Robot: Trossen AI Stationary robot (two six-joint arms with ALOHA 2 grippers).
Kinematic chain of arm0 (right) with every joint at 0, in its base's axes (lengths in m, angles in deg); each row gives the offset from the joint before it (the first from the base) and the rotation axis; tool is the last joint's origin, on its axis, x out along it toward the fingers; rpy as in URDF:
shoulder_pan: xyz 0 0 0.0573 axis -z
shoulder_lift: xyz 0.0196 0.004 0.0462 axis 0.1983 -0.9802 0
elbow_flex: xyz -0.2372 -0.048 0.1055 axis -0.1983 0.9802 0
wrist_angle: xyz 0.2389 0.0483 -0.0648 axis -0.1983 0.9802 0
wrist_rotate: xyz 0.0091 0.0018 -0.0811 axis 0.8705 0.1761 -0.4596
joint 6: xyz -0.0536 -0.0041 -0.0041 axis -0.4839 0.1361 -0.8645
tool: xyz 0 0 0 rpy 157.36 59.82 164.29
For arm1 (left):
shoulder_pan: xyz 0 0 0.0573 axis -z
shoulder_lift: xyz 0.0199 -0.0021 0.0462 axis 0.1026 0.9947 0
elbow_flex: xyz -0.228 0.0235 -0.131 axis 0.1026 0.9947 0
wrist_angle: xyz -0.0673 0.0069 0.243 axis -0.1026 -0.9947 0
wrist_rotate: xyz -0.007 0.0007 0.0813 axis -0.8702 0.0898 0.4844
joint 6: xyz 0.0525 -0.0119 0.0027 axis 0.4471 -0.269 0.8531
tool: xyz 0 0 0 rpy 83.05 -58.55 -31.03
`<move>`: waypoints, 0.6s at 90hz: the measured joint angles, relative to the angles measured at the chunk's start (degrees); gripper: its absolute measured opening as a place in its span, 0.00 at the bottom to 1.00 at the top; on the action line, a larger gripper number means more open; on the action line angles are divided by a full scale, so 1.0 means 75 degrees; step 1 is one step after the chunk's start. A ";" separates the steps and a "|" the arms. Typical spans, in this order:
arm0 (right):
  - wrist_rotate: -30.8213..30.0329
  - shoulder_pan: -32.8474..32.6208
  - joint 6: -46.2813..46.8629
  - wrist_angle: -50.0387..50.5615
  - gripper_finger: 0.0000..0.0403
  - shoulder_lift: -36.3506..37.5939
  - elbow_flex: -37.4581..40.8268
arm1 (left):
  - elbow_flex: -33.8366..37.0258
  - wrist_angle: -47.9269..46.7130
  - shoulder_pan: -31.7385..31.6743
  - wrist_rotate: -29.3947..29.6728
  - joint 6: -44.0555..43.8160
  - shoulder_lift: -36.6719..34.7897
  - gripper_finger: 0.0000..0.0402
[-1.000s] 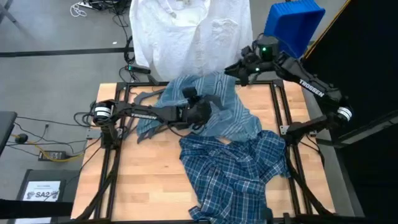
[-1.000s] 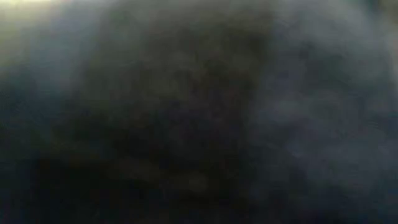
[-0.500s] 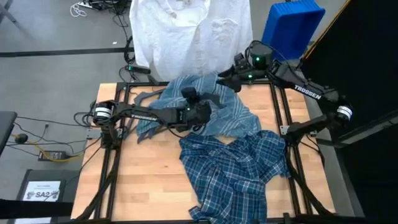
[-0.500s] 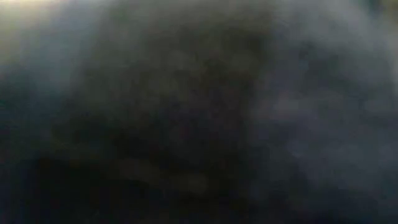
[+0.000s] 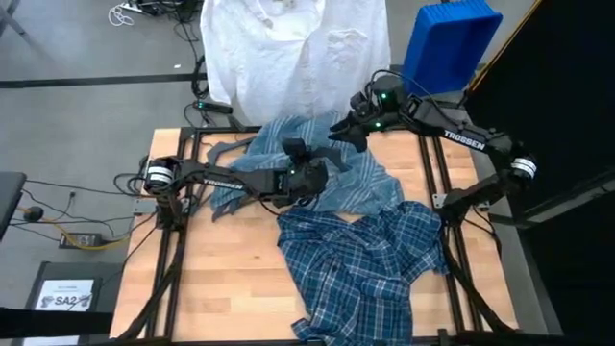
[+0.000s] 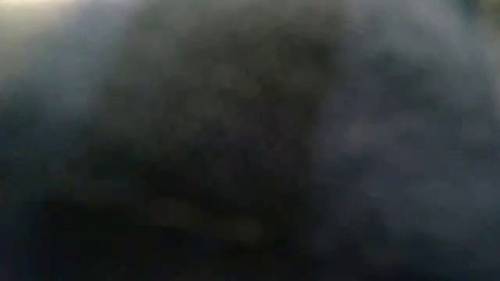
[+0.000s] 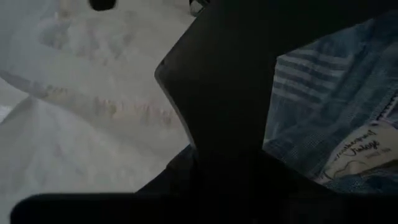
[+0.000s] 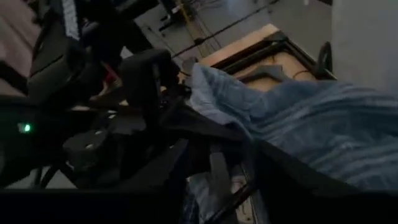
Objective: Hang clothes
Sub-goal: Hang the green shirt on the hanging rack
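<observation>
Two grippers sit over the striped shirt (image 5: 356, 178): left gripper (image 5: 309, 173) and right gripper (image 5: 341, 130), finger positions indiscernible. Cloth blacks out the low view. "TROSSEN" marks the right arm (image 5: 461, 141).

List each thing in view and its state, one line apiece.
white shirt: spread out, draped past the table's far edge.
striped shirt: crumpled at the far middle of the table, under both grippers.
plaid shirt: crumpled on the near right, overlapping the striped shirt.
hanger: partly under the striped shirt.
blue bin: on the floor beyond the table.
left gripper: on the striped shirt.
right gripper: at the striped shirt's far edge.
</observation>
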 joint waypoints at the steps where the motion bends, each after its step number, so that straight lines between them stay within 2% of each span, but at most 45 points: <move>1: 0.0043 0.0005 -0.0054 0.0006 0.27 -0.0001 0.0000 | 0.0000 0.0006 0.0002 -0.0012 0.0000 0.0000 0.18; 13: 0.0595 0.0137 -0.0641 0.0128 0.10 -0.0006 0.0000 | -0.0002 0.0076 0.0010 -0.0189 0.0004 0.0000 0.18; 22: 0.0823 0.0269 -0.1103 0.0291 0.02 -0.0006 0.0000 | -0.0003 0.0110 0.0005 -0.0310 -0.0027 0.0000 0.18; 45: 0.1605 0.0660 -0.1370 0.0371 0.02 0.0023 0.0000 | -0.0003 0.0246 -0.0011 -0.0325 -0.0101 -0.0008 0.18; 54: 0.2119 0.0762 -0.1377 0.0100 0.06 0.0224 0.0006 | -0.0010 0.0286 -0.0012 -0.0288 -0.0124 -0.0024 0.18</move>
